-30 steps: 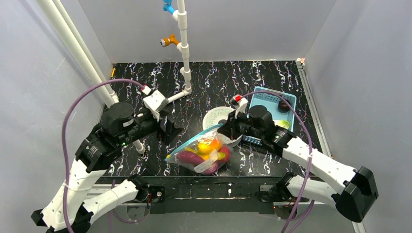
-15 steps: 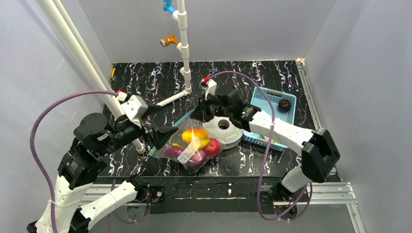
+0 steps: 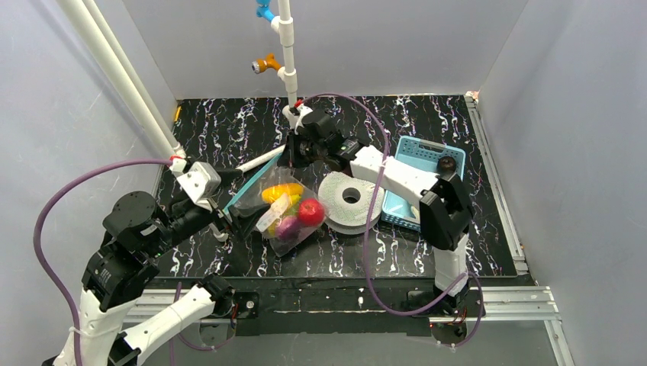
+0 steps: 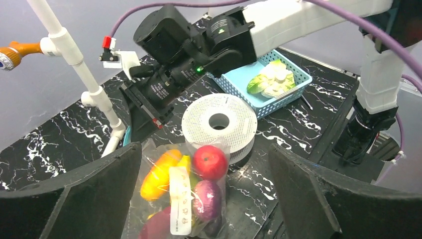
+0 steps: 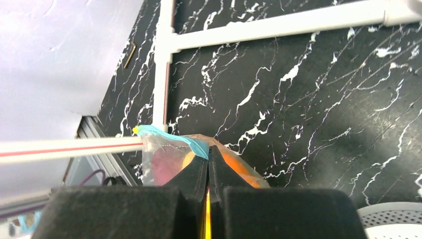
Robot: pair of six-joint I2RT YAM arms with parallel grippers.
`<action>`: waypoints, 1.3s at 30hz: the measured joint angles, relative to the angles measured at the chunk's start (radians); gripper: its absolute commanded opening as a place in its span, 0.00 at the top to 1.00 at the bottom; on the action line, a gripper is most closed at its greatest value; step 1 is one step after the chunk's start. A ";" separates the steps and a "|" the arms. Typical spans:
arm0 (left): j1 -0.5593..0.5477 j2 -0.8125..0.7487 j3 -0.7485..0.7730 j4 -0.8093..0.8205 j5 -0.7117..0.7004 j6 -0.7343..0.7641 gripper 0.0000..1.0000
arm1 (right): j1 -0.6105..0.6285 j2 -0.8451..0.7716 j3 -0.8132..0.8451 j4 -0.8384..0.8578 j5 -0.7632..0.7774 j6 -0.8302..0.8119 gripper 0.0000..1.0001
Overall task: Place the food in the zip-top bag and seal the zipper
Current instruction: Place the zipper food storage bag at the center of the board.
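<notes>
The clear zip-top bag (image 3: 290,211) lies left of the table's middle. It holds the food: a red apple (image 3: 310,211), a yellow-orange piece (image 3: 279,191) and purple pieces. The teal zipper (image 3: 252,187) runs along its upper-left edge. My right gripper (image 3: 290,158) is shut on the zipper's far end; its wrist view shows the fingers (image 5: 199,172) pinching the teal strip (image 5: 169,135). My left gripper (image 3: 240,219) is wide open high above the bag, clear of it. Its wrist view shows the bag (image 4: 184,189) and apple (image 4: 210,162) between the spread fingers (image 4: 89,189), not gripped.
A white perforated spool (image 3: 349,200) sits right of the bag, touching it. The light-blue basket (image 3: 422,145) at the right holds a dark piece (image 3: 446,162) and a green leafy piece (image 4: 271,82). A white pipe stand (image 3: 288,69) rises at the back, with a pipe (image 3: 259,158) on the table.
</notes>
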 measured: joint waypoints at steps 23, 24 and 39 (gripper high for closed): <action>0.000 -0.018 -0.045 -0.010 0.002 -0.007 0.02 | 0.031 0.048 -0.224 -0.011 0.103 0.204 0.95; 0.000 -0.015 -0.045 -0.010 0.002 -0.009 0.02 | 0.027 0.048 -0.209 -0.018 0.109 0.198 0.92; 0.000 -0.008 -0.043 0.025 -0.074 -0.031 0.02 | -0.021 -0.071 -0.078 -0.086 0.193 -0.055 0.16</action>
